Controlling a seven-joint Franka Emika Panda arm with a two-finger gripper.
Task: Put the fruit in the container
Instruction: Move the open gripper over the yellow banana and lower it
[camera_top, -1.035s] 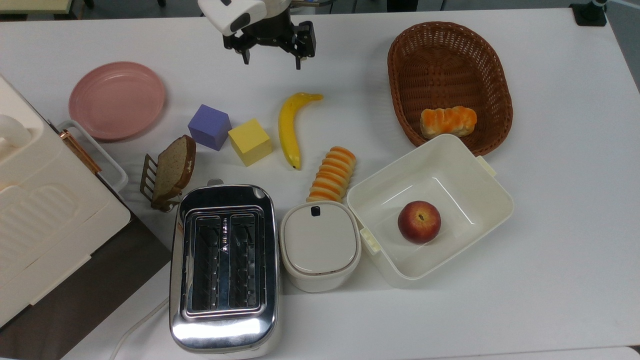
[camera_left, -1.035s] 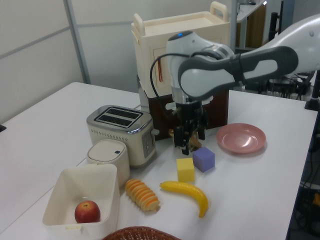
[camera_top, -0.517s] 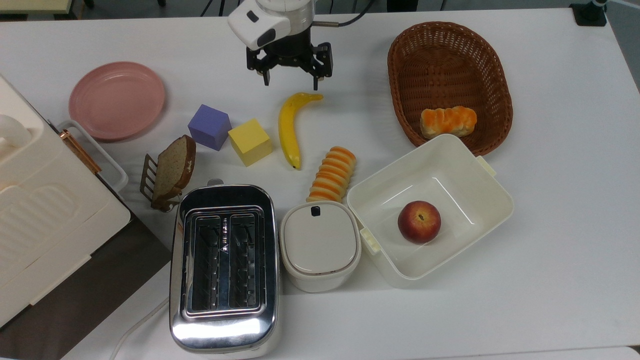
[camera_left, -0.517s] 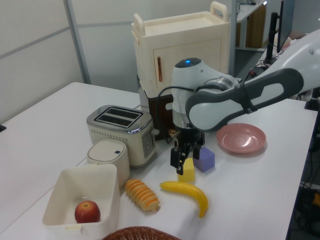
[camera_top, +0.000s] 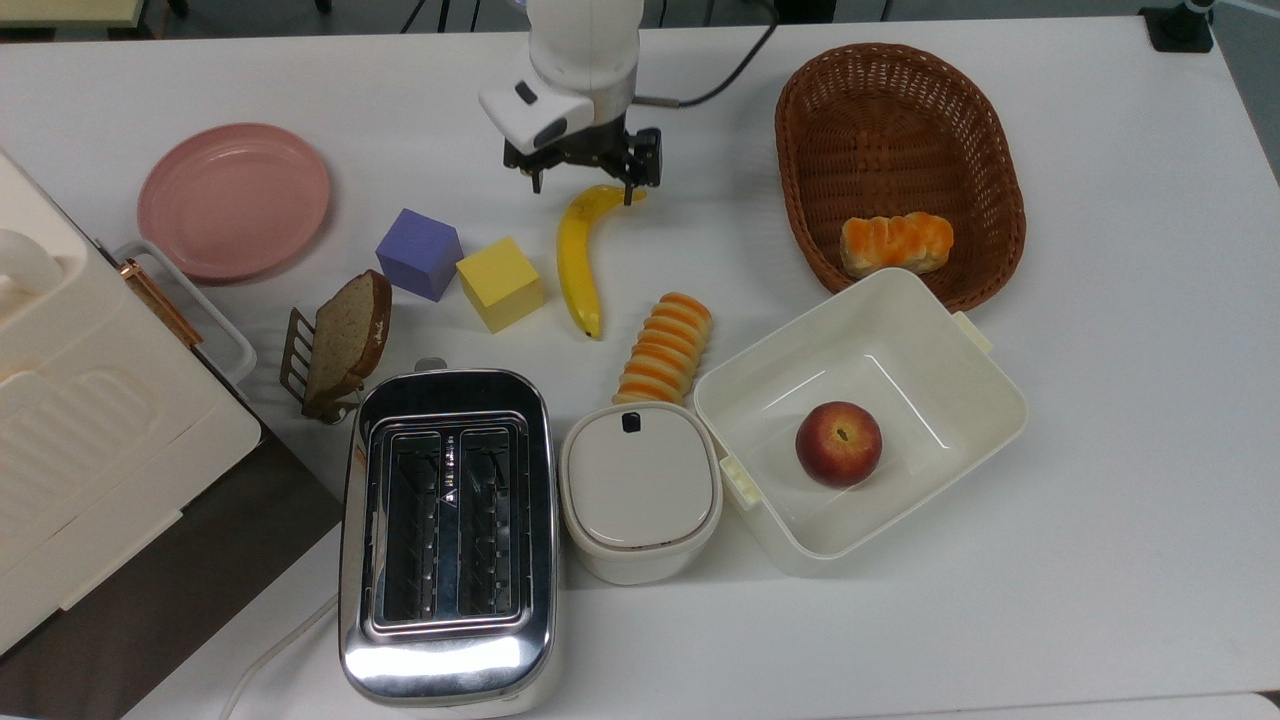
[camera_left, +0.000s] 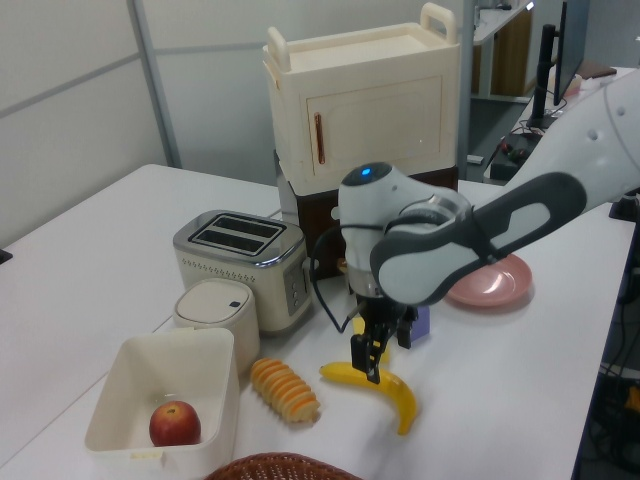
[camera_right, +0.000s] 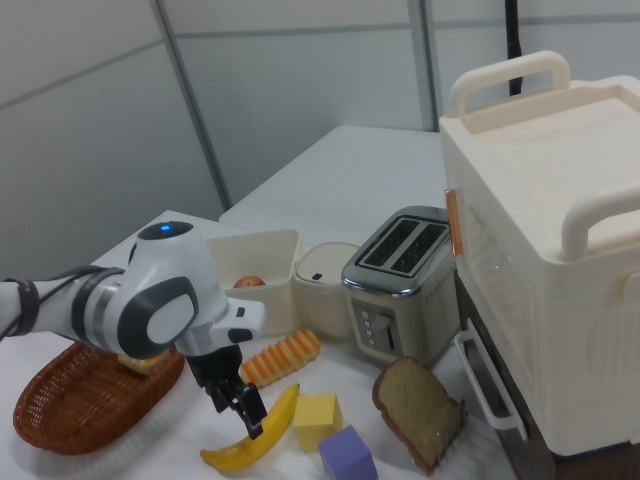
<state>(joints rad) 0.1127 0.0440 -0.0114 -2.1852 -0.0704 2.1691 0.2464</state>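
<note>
The yellow banana (camera_top: 575, 258) lies on the white table, its dark tip pointing at the top view's bottom. My gripper (camera_top: 584, 187) is open and low over the banana's thick upper end, the fingers still above it, nothing held. In the left view the gripper (camera_left: 376, 360) reaches down toward the banana (camera_left: 390, 388); in the right view the gripper (camera_right: 246, 411) hangs just above the banana (camera_right: 256, 440). The cream-white square tub (camera_top: 975, 365) stands at the top view's lower right with a red-yellow apple (camera_top: 838, 443) inside.
A yellow cube (camera_top: 500, 283) and a purple cube (camera_top: 419, 253) sit just to the top view's left of the banana. A striped bread roll (camera_top: 665, 348), a white lidded box (camera_top: 640, 490) and a toaster (camera_top: 447, 535) lie below. A wicker basket (camera_top: 900, 120) holds another roll.
My gripper has lowered toward the table above the banana's thick end, staying open. Nothing else has moved.
</note>
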